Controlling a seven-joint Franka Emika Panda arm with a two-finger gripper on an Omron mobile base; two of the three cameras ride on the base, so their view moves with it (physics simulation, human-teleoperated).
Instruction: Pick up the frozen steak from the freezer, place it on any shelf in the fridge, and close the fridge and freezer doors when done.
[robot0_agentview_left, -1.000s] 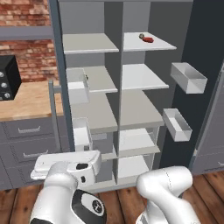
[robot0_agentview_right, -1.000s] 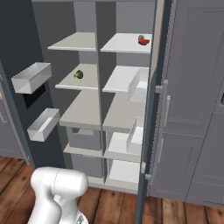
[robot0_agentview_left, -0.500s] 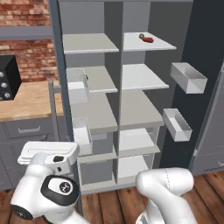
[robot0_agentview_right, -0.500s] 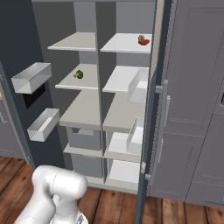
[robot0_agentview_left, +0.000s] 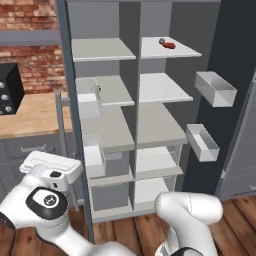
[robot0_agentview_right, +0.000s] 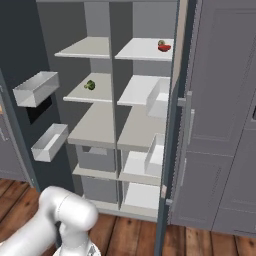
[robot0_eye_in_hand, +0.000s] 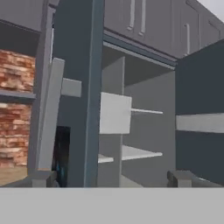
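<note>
Near: the claw (robot0_eye_in_hand: 112, 178) is hanging low at the left of the unit, its two dark tips standing wide apart and gripping nothing. The white arm (robot0_agentview_left: 47, 205) is rising before the left door (robot0_agentview_left: 75, 125), whose thin edge is facing the hand camera and standing between the claw and the shelves.

Middle: both doors are standing open. The left door is carrying white bins (robot0_agentview_left: 92, 155) on its inner face; the right door (robot0_agentview_left: 235, 75) is carrying two more bins (robot0_agentview_left: 215, 89). A wooden bench (robot0_agentview_left: 27, 112) with a black oven (robot0_agentview_left: 10, 89) is lying left of the unit, against a brick wall (robot0_agentview_left: 27, 15).

Far: the steak (robot0_agentview_left: 169, 44) is lying on the top shelf (robot0_agentview_left: 175, 50) of the right-hand compartment, well apart from the claw, with a small olive ball (robot0_agentview_left: 162, 41) just beside it.

The right base view is also showing a small green item (robot0_agentview_right: 90, 85) on the second board of the left compartment. The hand view is showing a dark panel with blue lights (robot0_eye_in_hand: 62, 153) low on the left door.
</note>
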